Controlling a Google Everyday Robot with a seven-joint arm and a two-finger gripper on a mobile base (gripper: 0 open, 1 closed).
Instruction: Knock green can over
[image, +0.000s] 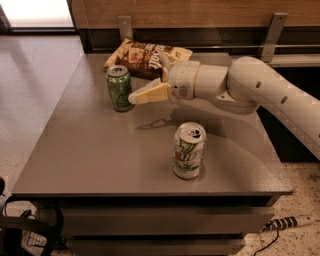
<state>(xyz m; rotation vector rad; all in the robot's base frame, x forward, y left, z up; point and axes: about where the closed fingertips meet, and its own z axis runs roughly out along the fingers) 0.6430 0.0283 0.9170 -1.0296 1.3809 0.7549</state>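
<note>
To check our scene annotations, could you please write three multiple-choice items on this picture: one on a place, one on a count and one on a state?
1. Where is the gripper?
A. Close beside the green can, above the table.
B. Down at the floor.
C. Beyond the table's near edge.

2. How many drink cans stand on the table?
A. One.
B. Two.
C. Four.

3. How does the green can stand?
A. Lying on its side.
B. Crushed flat.
C. Upright.

Answers:
1 A: the gripper's tip is at the green can's side.
2 B: only the green can and the white can are there.
3 C: its silver top faces up.
</note>
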